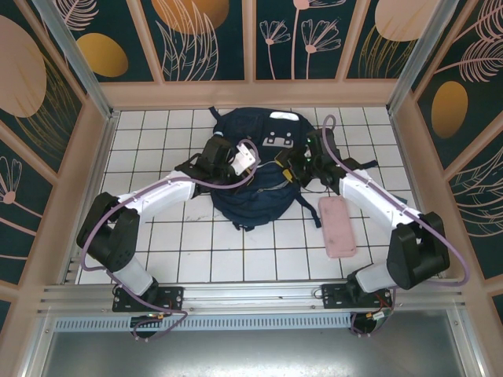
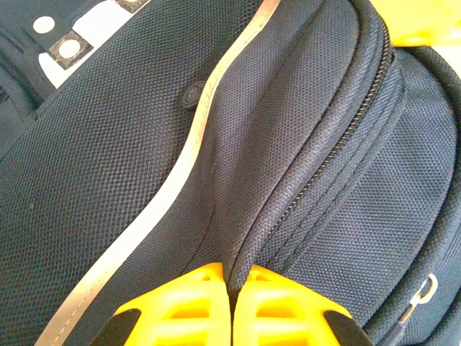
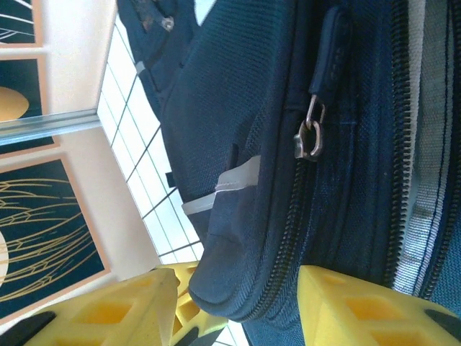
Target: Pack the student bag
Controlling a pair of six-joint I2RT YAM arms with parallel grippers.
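The student bag (image 1: 263, 188), a large navy backpack with white stripes and grey patches, lies on the tiled table at the back centre. My left gripper (image 1: 238, 159) sits on its left upper side. In the left wrist view that gripper (image 2: 230, 303) is shut, its yellow fingers (image 2: 180, 306) pinching a fold of the bag's fabric (image 2: 238, 216) beside a closed zipper (image 2: 338, 140). My right gripper (image 1: 295, 170) is at the bag's right side. In the right wrist view it (image 3: 238, 310) stands open astride the bag's zippered edge (image 3: 245, 281), with a metal zipper pull (image 3: 310, 137) further up.
A flat pink case (image 1: 338, 226) lies on the tiles just right of the bag, under my right arm. Patterned walls enclose the table on three sides. Black straps trail from the bag at its lower front.
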